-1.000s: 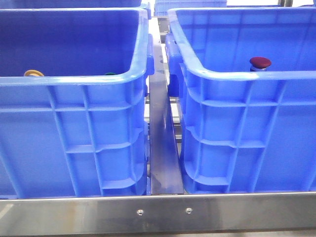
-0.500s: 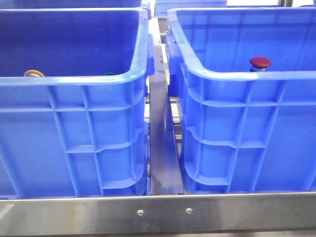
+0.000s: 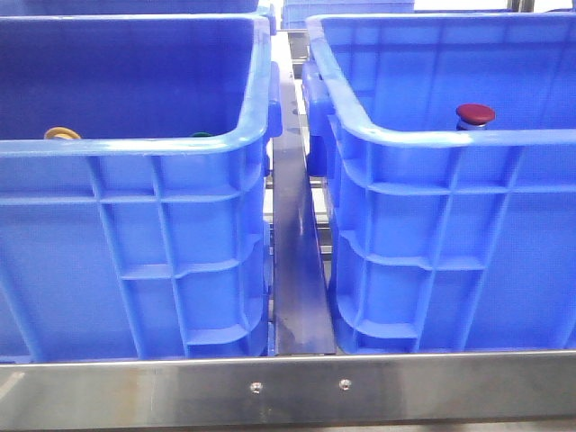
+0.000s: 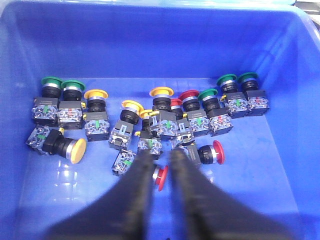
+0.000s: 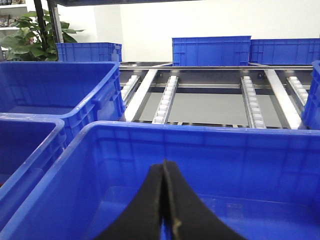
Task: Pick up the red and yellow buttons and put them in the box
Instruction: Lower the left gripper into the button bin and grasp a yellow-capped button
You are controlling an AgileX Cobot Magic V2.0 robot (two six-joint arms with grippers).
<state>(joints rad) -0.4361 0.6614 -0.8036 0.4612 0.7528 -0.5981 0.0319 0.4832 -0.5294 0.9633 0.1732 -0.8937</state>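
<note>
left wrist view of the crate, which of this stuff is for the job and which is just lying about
For the job:
- red buttons, e.g. the one by the left gripper
- yellow buttons, e.g.
- right-hand crate, already holding one red button

Just lying about:
- green buttons, e.g.
- spare blue crates on the roller rack behind
- potted plant

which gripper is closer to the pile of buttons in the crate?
Left. The left gripper hangs over the crate, well above the pile of buttons, fingers slightly apart. The right gripper, shut, is over the other crate, with no pile in its view.
</note>
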